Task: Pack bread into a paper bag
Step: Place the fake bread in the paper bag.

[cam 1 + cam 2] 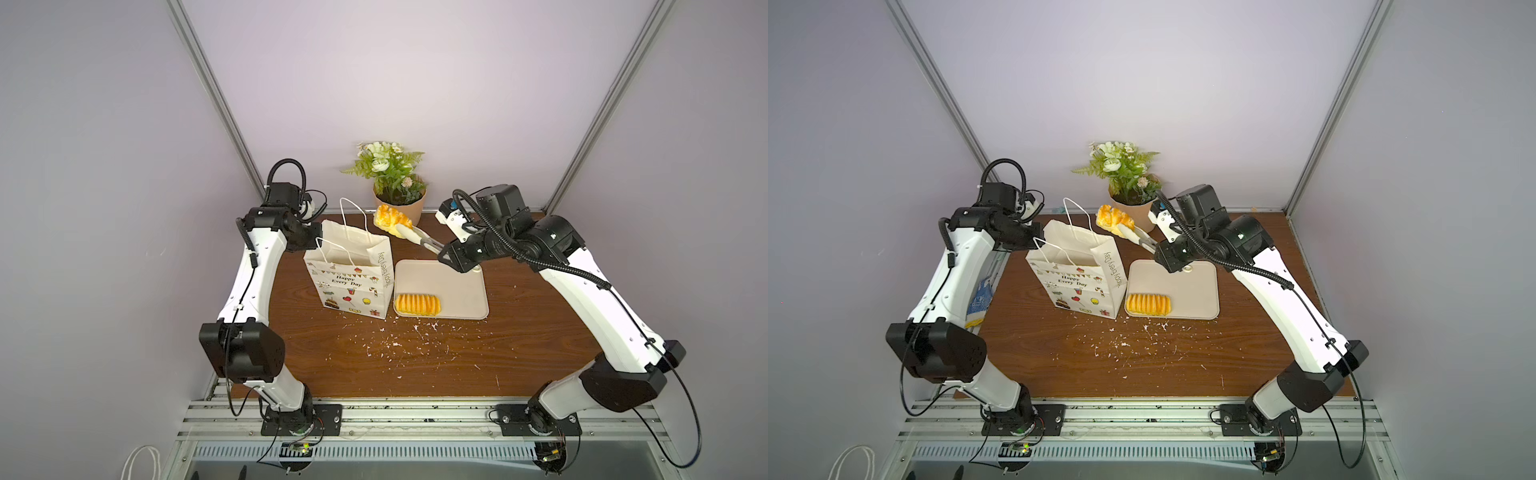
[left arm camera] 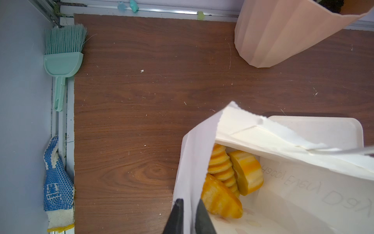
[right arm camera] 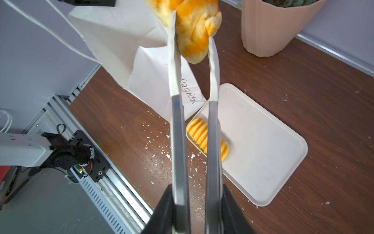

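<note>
The white paper bag (image 1: 353,274) (image 1: 1075,270) stands upright on the table, mouth open. My left gripper (image 1: 318,239) (image 2: 189,202) is shut on the bag's rim wall (image 2: 194,158). Inside lie three pastries: a ridged loaf (image 2: 220,166), a striped curved one (image 2: 247,172) and another (image 2: 220,198). My right gripper (image 1: 442,251) (image 3: 197,194) is shut on metal tongs (image 1: 419,239) (image 3: 178,121). The tongs pinch a braided bun (image 1: 388,218) (image 1: 1111,218) (image 3: 194,30) in the air by the bag's far right corner. A ridged loaf (image 1: 417,304) (image 3: 197,129) lies on the beige tray (image 1: 457,286) (image 3: 263,152).
A peach flowerpot (image 1: 401,210) (image 3: 269,30) with a plant stands behind the bun. White crumbs (image 1: 395,340) dot the table's front half. A mint brush and a blue-dotted glove (image 2: 56,182) lie off the table's left edge.
</note>
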You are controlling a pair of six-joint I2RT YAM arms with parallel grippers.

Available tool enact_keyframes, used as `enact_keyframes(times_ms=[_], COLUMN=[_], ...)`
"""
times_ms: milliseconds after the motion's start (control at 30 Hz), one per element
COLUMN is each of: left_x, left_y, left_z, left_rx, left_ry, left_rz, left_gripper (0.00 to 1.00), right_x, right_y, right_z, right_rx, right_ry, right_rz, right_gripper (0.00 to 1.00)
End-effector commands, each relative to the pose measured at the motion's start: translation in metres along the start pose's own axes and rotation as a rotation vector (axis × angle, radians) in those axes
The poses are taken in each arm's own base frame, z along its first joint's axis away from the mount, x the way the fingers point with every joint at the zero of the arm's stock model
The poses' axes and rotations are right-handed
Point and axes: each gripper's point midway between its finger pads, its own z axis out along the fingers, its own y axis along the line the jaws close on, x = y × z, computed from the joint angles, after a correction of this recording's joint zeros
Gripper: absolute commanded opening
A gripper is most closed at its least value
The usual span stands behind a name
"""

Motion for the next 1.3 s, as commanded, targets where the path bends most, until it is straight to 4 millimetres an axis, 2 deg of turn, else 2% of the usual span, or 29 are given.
enact_keyframes(times_ms=[0,200,367,533,767,1133,1267], left_x=[0.003,0.003,0.004,0.004,0.004,0.004,0.005], left_y=[0.006,0.006,0.004,0.004,0.005,0.003,0.004], left_z=[-0.011,-0.012,-0.011,-0.010,-0.011,-0.009,-0.011], left_rx=[-0.024,-0.025,-0.019,-0.016,-0.019,-0.011,-0.016], left_ry=[-0.009,-0.010,-0.007,-0.005,-0.005,-0.003,-0.005], left_rz=[-0.009,-0.010,-0.009,-0.011,-0.010,-0.010,-0.010], left_gripper=[0.16,0.16,0.17,0.17,0.18,0.18,0.18], right_x=[-0.010,-0.012,-0.023,-0.036,-0.024,-0.043,-0.044], right_y=[0.014,0.029,0.039,0.058,0.062,0.075,0.084], right_z=[-0.007,-0.003,-0.001,-0.001,-0.001,0.024,0.035], right_rx=[-0.049,-0.089,-0.113,-0.160,-0.158,-0.179,-0.211], right_ry=[-0.024,-0.013,-0.031,-0.045,-0.016,-0.035,-0.026], right_rz=[-0.018,-0.046,-0.066,-0.098,-0.098,-0.117,-0.116], right_gripper=[0.05,0.05,0.05,0.06,0.06,0.08,0.10])
